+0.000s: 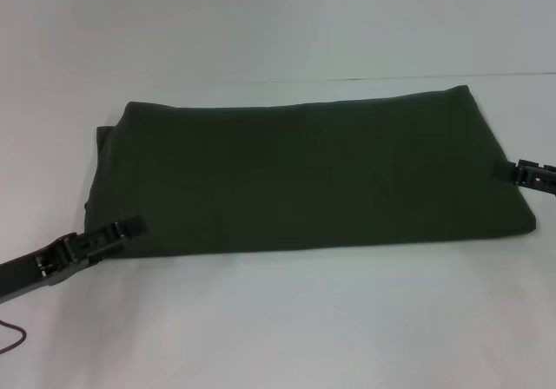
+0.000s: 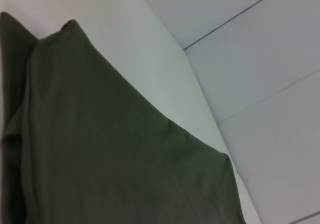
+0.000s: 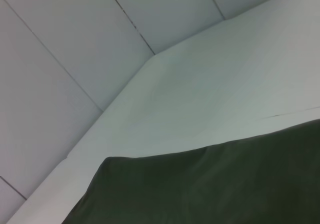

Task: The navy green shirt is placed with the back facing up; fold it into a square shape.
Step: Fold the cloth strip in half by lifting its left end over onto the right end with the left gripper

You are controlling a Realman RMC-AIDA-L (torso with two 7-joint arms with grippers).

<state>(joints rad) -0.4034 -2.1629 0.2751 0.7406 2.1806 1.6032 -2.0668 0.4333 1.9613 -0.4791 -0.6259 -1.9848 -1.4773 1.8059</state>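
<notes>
No legible text, labels, brand marks, numbers or signs in any of the three views.
</notes>
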